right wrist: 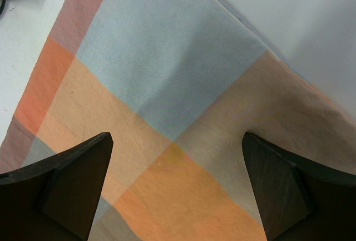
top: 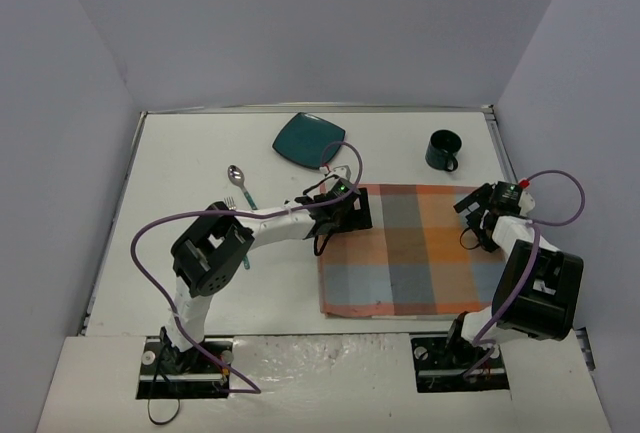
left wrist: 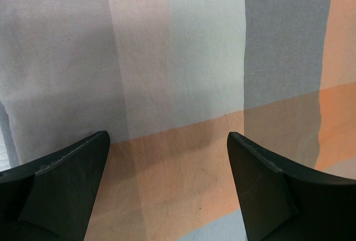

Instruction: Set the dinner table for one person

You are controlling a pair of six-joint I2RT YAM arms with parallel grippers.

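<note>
The dinner table (top: 180, 163) is a white top holding an orange-and-blue-grey plaid cloth (top: 410, 248), which lies flat right of centre. My left gripper (top: 350, 209) hovers open over the cloth's far left corner. In the left wrist view the cloth (left wrist: 178, 74) fills the frame and nothing is between the fingers of the gripper (left wrist: 167, 138). My right gripper (top: 473, 215) stands open over the cloth's far right edge. The right wrist view shows the cloth's corner (right wrist: 167, 96), bare table (right wrist: 311, 18) beyond it, and the empty gripper (right wrist: 177, 136).
A teal square plate (top: 308, 138) sits at the back centre. A dark green mug (top: 441, 150) stands at the back right. A spoon (top: 238, 181) with a teal handle lies left of the plate, beside the left arm. Grey walls close in three sides of the table.
</note>
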